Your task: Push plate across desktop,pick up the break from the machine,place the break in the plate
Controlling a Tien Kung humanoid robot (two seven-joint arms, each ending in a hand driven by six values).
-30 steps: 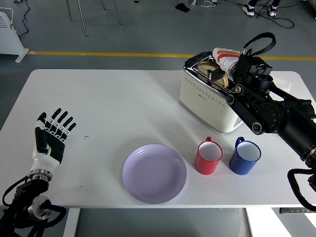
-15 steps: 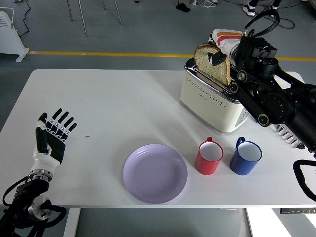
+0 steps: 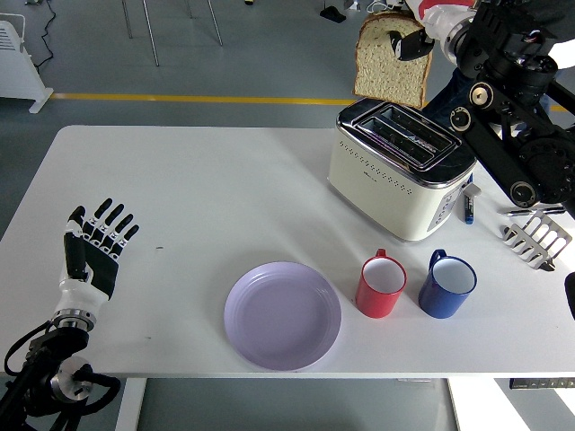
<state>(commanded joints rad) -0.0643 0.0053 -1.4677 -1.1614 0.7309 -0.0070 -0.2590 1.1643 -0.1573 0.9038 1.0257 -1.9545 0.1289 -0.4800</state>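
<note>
The right hand (image 3: pixel 415 36) is clamped on the bread slice (image 3: pixel 392 68), held upright and clear above the toaster (image 3: pixel 400 171) slots; the lilac plate (image 3: pixel 282 315) lies down and to the left of the slice, near the table's front edge; the red mug (image 3: pixel 381 285) stands just beside the plate's right rim, so the descent should favour the left; the left hand (image 3: pixel 94 247), fingers spread, rests far left, well apart.

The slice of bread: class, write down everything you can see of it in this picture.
The slice of bread is one tan slice with a darker brown crust round its edge and a rounded top. It hangs upright in the air, clear above the slots of the cream toaster, touching nothing but the right hand, whose fingers pinch its upper right part.
</note>
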